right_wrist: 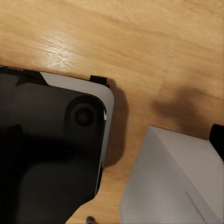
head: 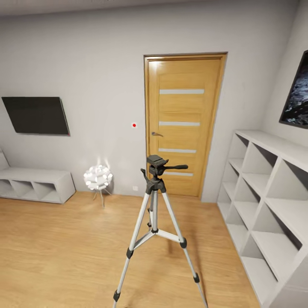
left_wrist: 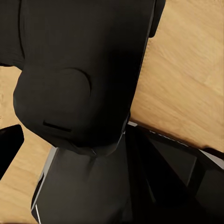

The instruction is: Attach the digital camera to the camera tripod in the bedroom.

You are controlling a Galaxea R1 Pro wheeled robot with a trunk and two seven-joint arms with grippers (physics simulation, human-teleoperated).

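I have the camera tripod (head: 155, 226) dead ahead in the head view, standing upright on the wood floor (head: 55, 252) of the bedroom, roughly midway between the low white bench (head: 36, 184) at the left wall and the cubby shelves (head: 267, 205) on the right, with the oak door (head: 182, 124) behind it. Its long axis is vertical, and the black head's handle points right. I see no digital camera anywhere. Both wrist views look down on dark robot bodywork over planks, so I cannot tell either gripper's state or which arm sits nearer.
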